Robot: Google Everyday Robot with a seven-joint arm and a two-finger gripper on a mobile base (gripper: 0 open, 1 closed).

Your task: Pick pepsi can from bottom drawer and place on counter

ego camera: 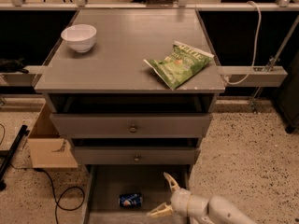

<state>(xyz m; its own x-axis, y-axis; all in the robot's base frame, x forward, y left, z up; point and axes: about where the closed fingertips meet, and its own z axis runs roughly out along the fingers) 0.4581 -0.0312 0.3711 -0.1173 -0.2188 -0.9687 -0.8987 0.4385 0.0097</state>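
The bottom drawer (140,181) stands pulled out at the foot of the grey cabinet, and the pepsi can (130,200) lies on its side on the drawer's floor, left of centre and near the front, its blue body and silver ends showing. The gripper (164,197) sits low inside the drawer, just to the right of the can and apart from it. Its two pale fingers (171,181) are spread wide, one pointing up and back, the other reaching forward and left toward the can, and nothing is between them. The white arm (219,211) comes in from the lower right corner. Above, the middle drawer (103,155) and the top drawer (93,124) each carry a round knob (133,128) at the centre of the front, and both stand slightly out from the cabinet. On the worktop (131,45) a white bowl (79,37) rests upright near the back left corner, and a green chip bag (180,63) lies flat toward the front right, well apart from the bowl. To the left of the cabinet a cardboard box (49,148) sits on the speckled floor (252,148), with a black cable (60,199) looping in front of it.
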